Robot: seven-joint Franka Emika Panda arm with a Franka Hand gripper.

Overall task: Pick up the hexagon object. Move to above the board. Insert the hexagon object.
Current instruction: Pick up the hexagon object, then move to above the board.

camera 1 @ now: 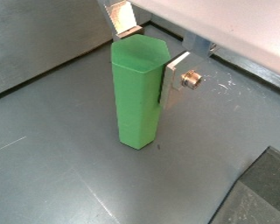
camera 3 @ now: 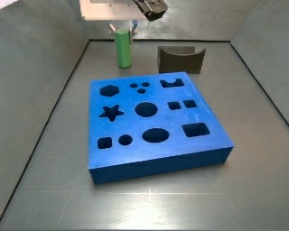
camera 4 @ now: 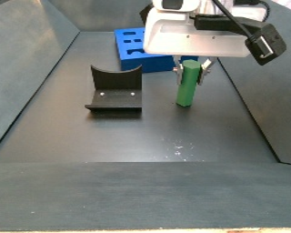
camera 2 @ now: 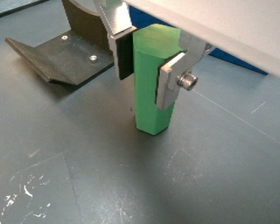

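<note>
The hexagon object [camera 1: 136, 96] is a tall light green peg standing upright on the dark floor. My gripper [camera 1: 152, 54] straddles its upper part, one silver finger pressed on each opposite side, so it is shut on the peg [camera 2: 149, 101]. In a side view the peg [camera 3: 123, 50] stands behind the far left corner of the board [camera 3: 129, 126], a thick blue block with shaped holes on top. Another side view shows the gripper [camera 4: 191, 65] over the peg [camera 4: 185, 86], with the board [camera 4: 126, 41] behind it.
The fixture [camera 3: 180, 59], a dark bracket on a base plate, stands on the floor beside the peg, apart from it; it also shows at fixture [camera 4: 112, 91] and fixture [camera 2: 66, 52]. Raised dark walls border the floor on all sides.
</note>
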